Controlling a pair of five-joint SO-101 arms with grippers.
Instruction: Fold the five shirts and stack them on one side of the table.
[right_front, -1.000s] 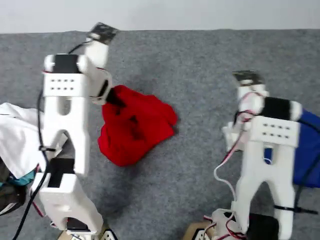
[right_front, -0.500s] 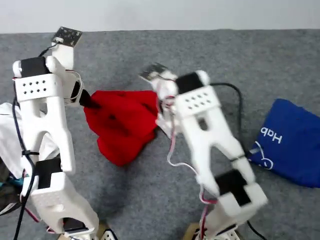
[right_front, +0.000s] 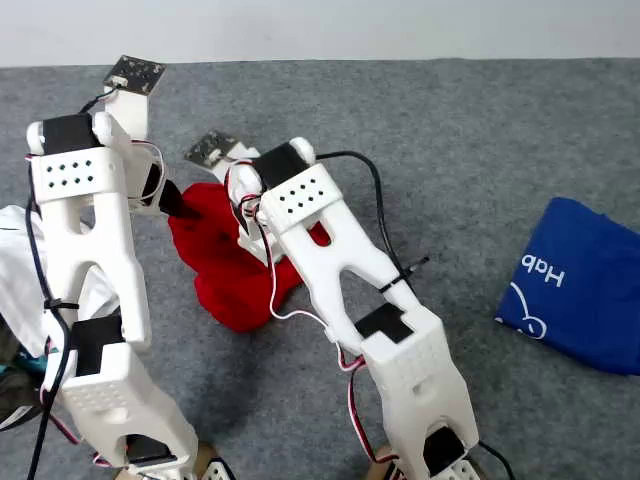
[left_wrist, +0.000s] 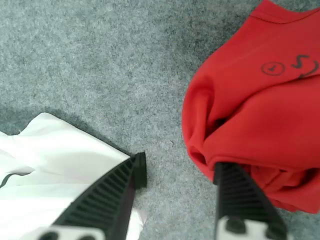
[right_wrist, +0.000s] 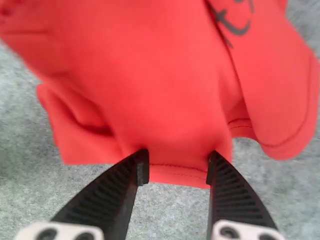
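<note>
Limpness is my concern: the crumpled red cloth shirt (right_front: 235, 275) lies left of centre on the grey carpeted counter (right_front: 450, 150), light and floppy. Both hands gape: left hand (left_wrist: 182, 170) at a side fold, right hand (right_wrist: 178, 167) astride the hem, where I'd pinch.

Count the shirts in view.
3: red shirt centre-left, blue shirt at the right edge, white shirt at the left edge; others may be hidden.
</note>
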